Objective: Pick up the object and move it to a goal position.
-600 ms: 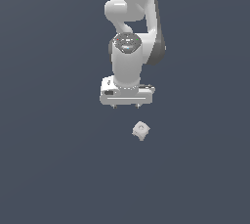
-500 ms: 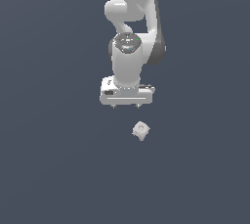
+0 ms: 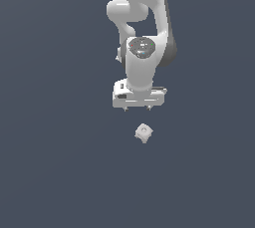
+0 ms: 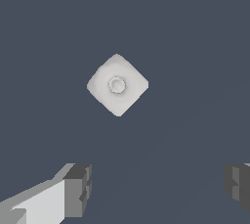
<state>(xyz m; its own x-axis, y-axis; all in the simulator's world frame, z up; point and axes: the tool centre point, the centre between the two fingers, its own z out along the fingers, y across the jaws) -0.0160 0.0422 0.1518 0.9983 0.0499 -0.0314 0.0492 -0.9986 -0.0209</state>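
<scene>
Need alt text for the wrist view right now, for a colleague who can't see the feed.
A small whitish block with a round knob mark facing the camera sits on a plain dark grey surface, turned diamond-wise. The open gripper shows two dark fingertips spread wide apart, neither touching the block.

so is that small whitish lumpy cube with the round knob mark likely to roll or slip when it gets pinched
The small whitish lumpy cube probably won't roll: it looks blocky, resting with the knob mark facing up. It sits diagonal to the open gripper, so the fingers may twist it on closing. Its rounded corners might let it slip; it looks rigid.
</scene>
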